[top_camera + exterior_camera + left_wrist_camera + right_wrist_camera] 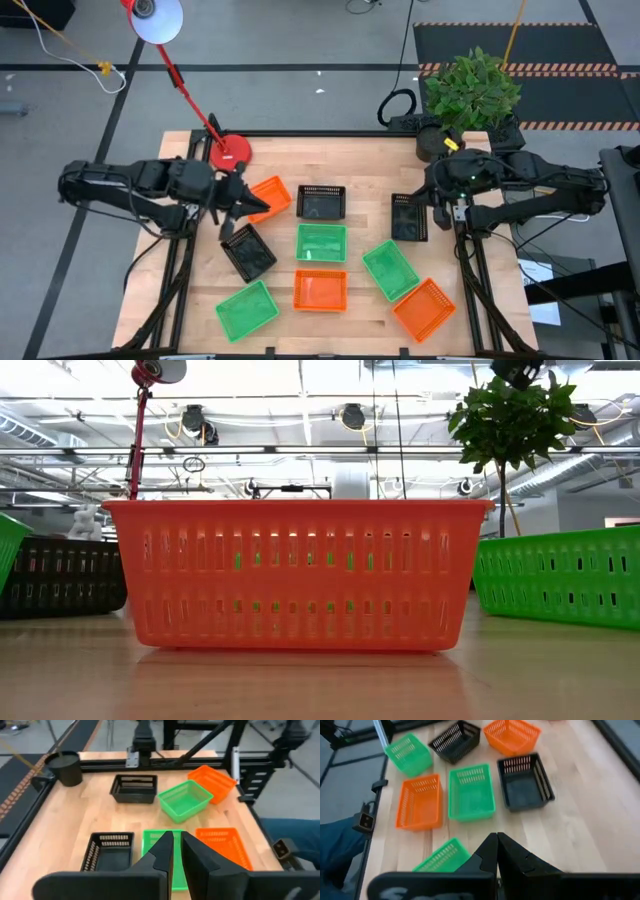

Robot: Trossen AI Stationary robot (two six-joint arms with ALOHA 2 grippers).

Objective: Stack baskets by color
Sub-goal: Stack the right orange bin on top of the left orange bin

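From above, nine baskets lie scattered, unstacked, on the counter (180, 300); the left tool (243, 199) hangs narrowly parted beside an orange basket (270, 197), too high to nudge it.

Right wrist view: right tool (496, 851) pressed together, empty.

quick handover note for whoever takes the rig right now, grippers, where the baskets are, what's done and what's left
Left gripper: narrow gap between its fingers, holding nothing, over the table's left part between an orange basket and a black basket.
Right gripper: shut, empty, at the right, beside a black basket.
Baskets: nine, all lying singly on the table: three green, three orange, three black.
Done: nothing stacked.
Left: all three colour stacks.
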